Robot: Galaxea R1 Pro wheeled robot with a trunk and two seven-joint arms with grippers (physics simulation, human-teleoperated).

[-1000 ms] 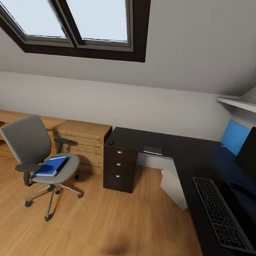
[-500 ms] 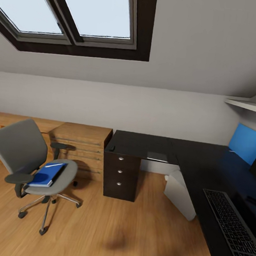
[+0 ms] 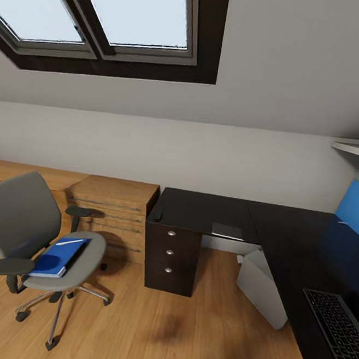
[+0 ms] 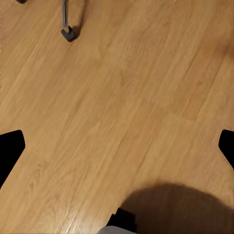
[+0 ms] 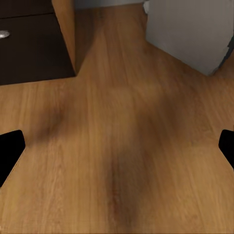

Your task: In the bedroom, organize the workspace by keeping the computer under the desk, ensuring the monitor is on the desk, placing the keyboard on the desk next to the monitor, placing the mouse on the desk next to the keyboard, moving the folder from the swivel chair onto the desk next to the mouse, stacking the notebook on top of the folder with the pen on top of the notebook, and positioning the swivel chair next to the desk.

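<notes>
The grey swivel chair [image 3: 19, 216] stands at the left on the wood floor, apart from the desk. The blue folder [image 3: 55, 256] lies on its seat, with the white pen [image 3: 69, 241] resting on the folder. The black L-shaped desk [image 3: 289, 239] runs from the middle to the right. Near its left corner sits the small black mouse [image 3: 156, 216], and a thin dark notebook [image 3: 227, 231] lies further along. The keyboard [image 3: 340, 332] shows at the lower right. Under the desk stands the white-grey computer [image 3: 262, 286] [image 5: 190, 34]. The monitor is out of view. Left gripper [image 4: 117, 148] and right gripper [image 5: 117, 151] hang open over bare floor.
A light wooden drawer chest [image 3: 114, 206] stands between the chair and the desk's drawer unit [image 3: 171, 253] [image 5: 29, 44]. A chair caster [image 4: 68, 33] is near the left gripper. A sloped ceiling with a skylight [image 3: 107, 13] is above, and a wall shelf [image 3: 358, 148] at the right.
The whole head view has shifted: the camera moved, the monitor slid out at the right and less of the keyboard shows. Nothing in the room has been moved.
</notes>
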